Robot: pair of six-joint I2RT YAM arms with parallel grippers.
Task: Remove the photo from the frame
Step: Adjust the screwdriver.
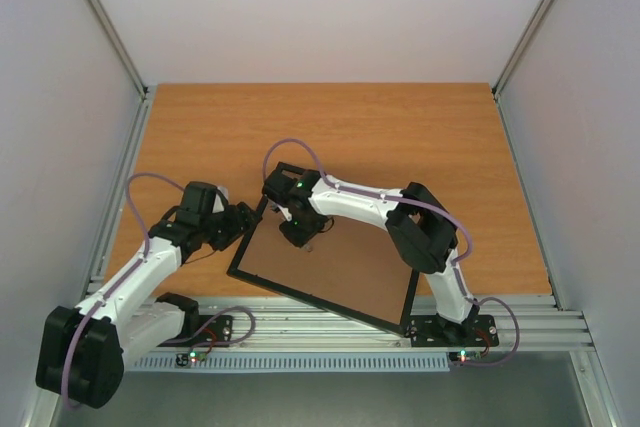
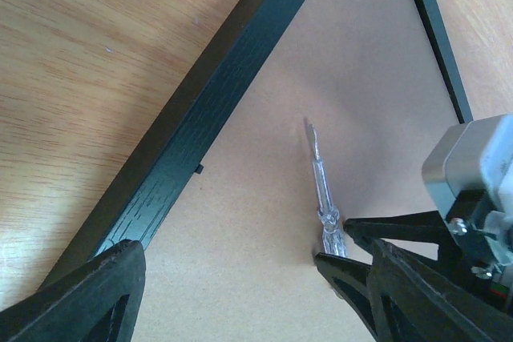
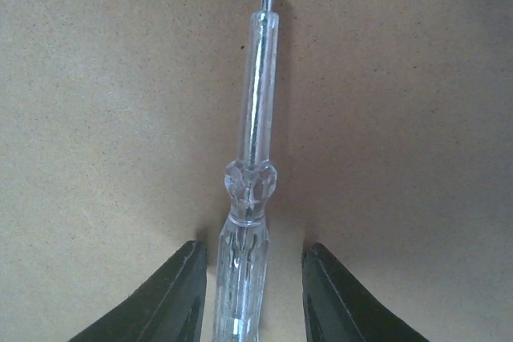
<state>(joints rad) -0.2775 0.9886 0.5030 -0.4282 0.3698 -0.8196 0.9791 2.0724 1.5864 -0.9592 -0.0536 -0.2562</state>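
Screwdriver (image 3: 250,198) lies between the fingers of our right gripper (image 3: 252,250), clamped or not we cannot tell, on the board (image 3: 120,78) hiding the photo in the face-down frame (image 2: 200,114), while our left gripper (image 2: 252,278) waits spread and empty at its left side; an off-centre pinch could roll the round handle away.

thin black rectangular frame (image 1: 312,300), brown back board (image 2: 337,54): no text
clear plastic screwdriver (image 3: 247,222): no readable markings

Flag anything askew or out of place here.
The frame lies skewed on the table, its near corner over the metal rail. A clear screwdriver lies on its brown backing, between the fingers of the right gripper.
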